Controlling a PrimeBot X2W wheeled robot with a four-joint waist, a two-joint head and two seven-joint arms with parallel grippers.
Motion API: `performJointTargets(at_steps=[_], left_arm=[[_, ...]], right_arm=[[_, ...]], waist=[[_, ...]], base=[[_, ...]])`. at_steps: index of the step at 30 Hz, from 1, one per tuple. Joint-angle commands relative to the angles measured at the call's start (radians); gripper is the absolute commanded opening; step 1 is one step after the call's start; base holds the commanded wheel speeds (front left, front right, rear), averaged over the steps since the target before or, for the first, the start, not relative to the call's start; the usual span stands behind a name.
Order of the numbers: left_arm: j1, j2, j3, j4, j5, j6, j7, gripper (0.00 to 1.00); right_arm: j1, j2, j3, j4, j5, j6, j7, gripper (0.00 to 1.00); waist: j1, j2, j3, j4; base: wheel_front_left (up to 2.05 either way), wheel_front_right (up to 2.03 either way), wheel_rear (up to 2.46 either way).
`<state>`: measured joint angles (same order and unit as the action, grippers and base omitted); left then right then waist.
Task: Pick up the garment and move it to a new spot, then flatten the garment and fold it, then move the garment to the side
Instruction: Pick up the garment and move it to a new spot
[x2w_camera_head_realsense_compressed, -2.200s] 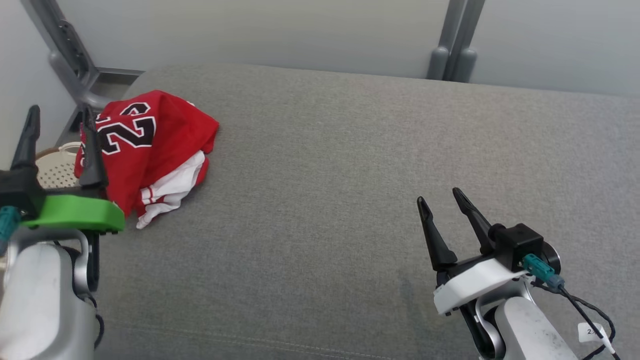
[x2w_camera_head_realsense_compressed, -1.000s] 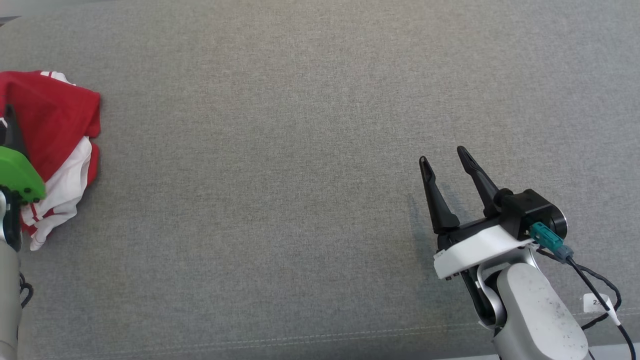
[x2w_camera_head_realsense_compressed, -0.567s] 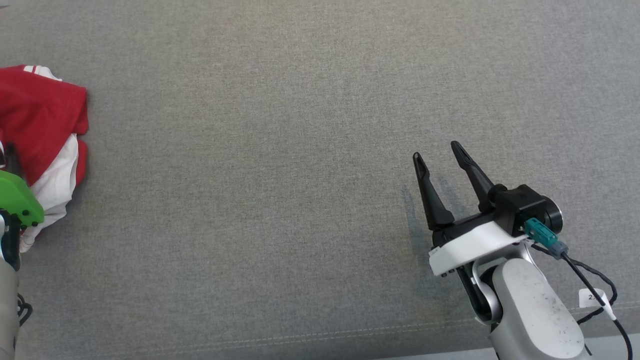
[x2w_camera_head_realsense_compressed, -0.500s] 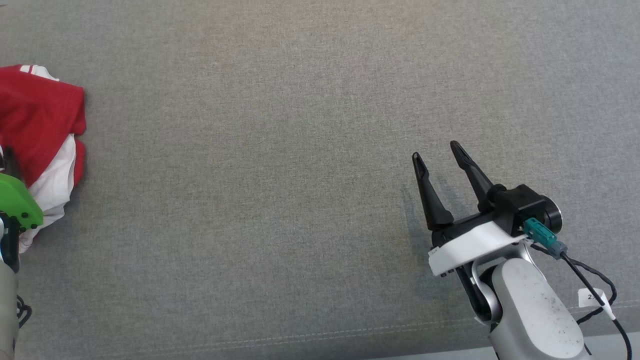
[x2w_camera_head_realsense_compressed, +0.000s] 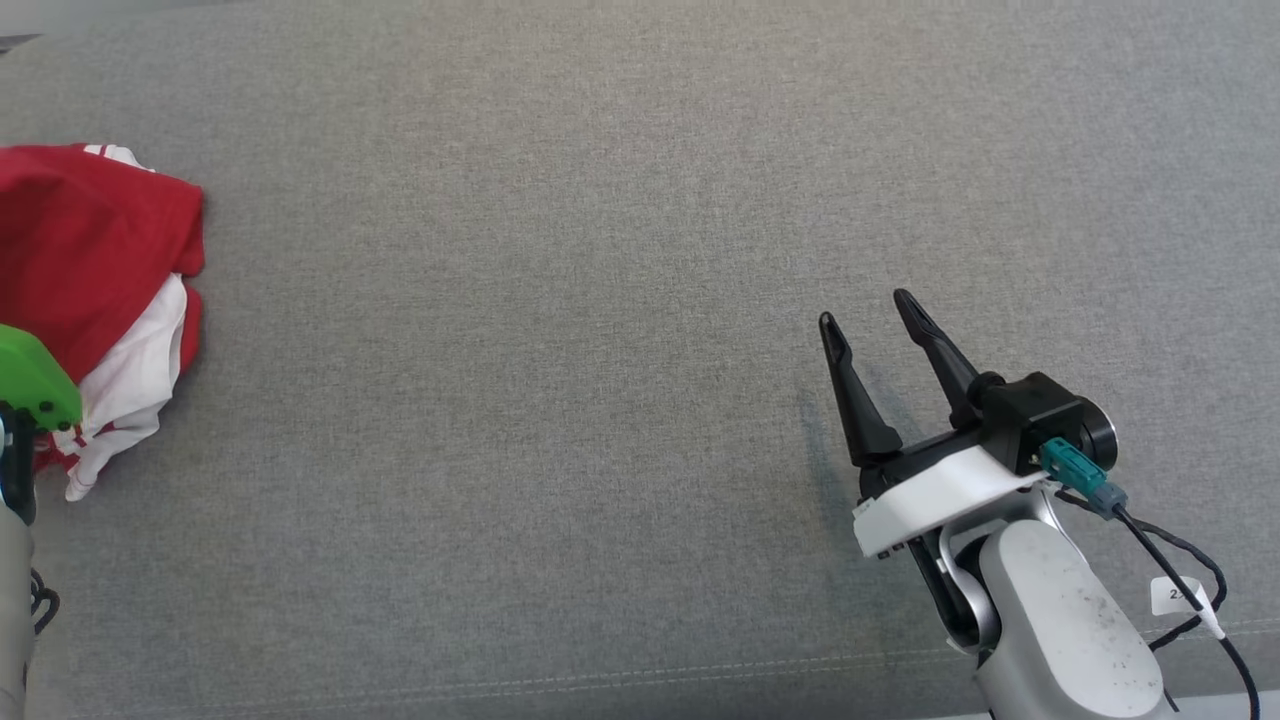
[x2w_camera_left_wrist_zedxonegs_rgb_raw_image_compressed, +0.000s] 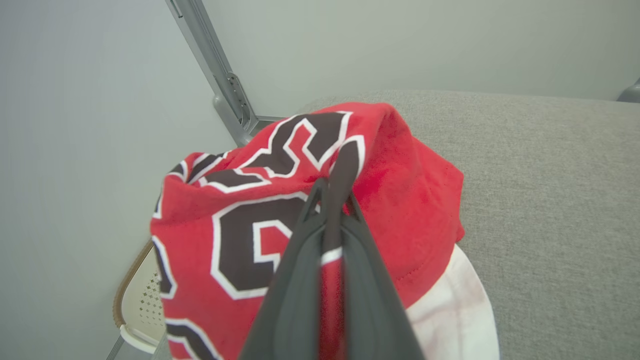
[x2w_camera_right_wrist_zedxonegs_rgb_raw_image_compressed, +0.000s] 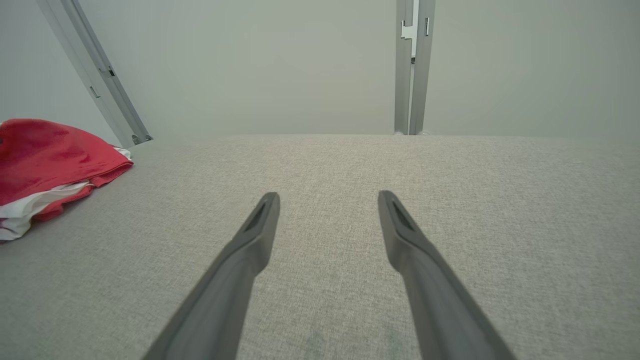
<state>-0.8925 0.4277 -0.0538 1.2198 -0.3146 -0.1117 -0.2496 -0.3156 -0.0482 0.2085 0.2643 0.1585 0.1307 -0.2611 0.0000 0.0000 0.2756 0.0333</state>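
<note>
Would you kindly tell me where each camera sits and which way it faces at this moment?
Head view: on the head, looking down on the grey fabric surface; shows the open right gripper and forearm, lower right.
Left wrist view: on the left wrist, looking along the left gripper, shut on the red garment.
Right wrist view: on the right wrist, facing across the surface toward a wall; its fingers rise from below.
Shared: all three show the garment.
</note>
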Motion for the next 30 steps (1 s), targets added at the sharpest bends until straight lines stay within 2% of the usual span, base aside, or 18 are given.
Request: performJointTargets(at_steps=[1,6,16,23,30], left_arm=[[-0.018,0.006,-0.002,-0.011,0.006,-0.002,-0.009,0.0],[-0.036,0.016,-0.033,-0.092,0.03,-0.009,-0.016,0.0],[-0.032,0.009,-0.075,-0.35,0.059,-0.017,-0.016,0.0],[-0.019,-0.025,-0.139,-0.507,0.046,-0.018,-0.016,0.0],[0.008,-0.062,-0.211,-0.675,0.031,-0.018,0.028,0.0]], right_arm=[[0.005,-0.004,0.002,0.003,0.006,0.0,0.0,1.0],[0.012,-0.004,0.009,0.014,0.025,0.0,-0.002,1.0],[0.022,-0.004,0.012,0.025,0.064,0.0,-0.005,1.0],[0.033,-0.004,0.003,0.01,0.083,0.0,-0.005,1.0],[0.037,-0.004,0.001,-0.001,0.1,0.0,-0.005,1.0]], waist=[[0.0,0.0,-0.015,0.01],[0.0,0.0,-0.042,0.02],[0.0,0.0,-0.089,0.004],[0.0,0.0,-0.1,-0.023],[0.0,0.0,-0.099,-0.066]], base=[[0.0,0.0,0.0],[0.0,0.0,0.0],[0.0,0.0,0.0],[0.0,0.0,0.0],[0.0,0.0,0.0]])
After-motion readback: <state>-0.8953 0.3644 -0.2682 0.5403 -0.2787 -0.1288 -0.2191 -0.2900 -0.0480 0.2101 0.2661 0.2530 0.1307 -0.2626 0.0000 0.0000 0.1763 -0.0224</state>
